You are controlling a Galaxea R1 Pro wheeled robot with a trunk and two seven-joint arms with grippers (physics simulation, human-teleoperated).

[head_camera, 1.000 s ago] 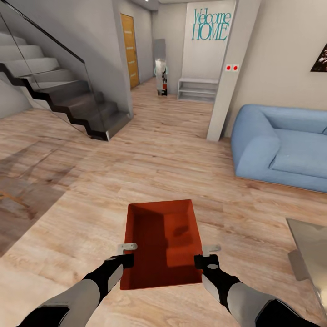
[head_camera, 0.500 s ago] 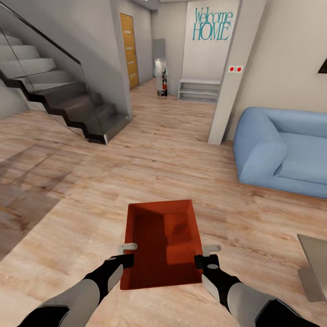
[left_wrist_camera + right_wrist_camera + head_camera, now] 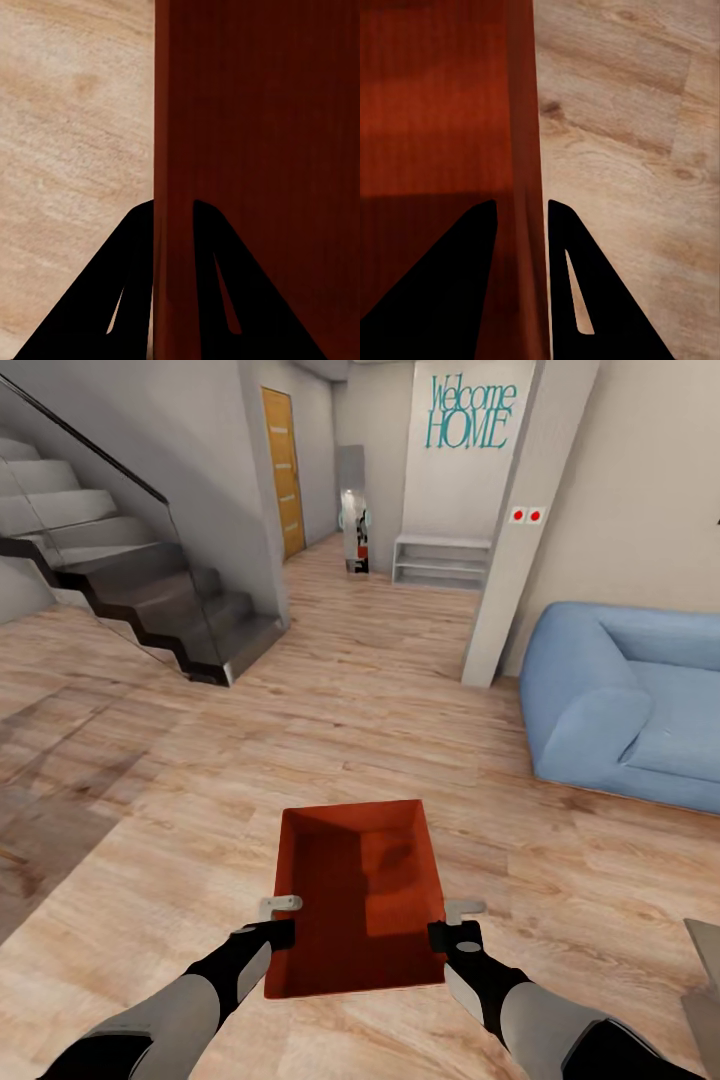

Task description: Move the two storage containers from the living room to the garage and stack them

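Storage container [image 3: 355, 900] faces stairs [image 3: 150, 600], sofa [image 3: 630, 705]

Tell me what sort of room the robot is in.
Most likely a home's living room opening onto an entry hall: a light wood-plank floor, a blue upholstered sofa, a dark staircase with a glass balustrade and teal "Welcome HOME" wall lettering.

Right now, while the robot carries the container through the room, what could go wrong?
1. Each gripper, left gripper and right gripper, pinches only a thin side wall of the storage container; a jolt may let it slip.
2. The pillar and the blue sofa narrow the way ahead; turning right risks a bump.
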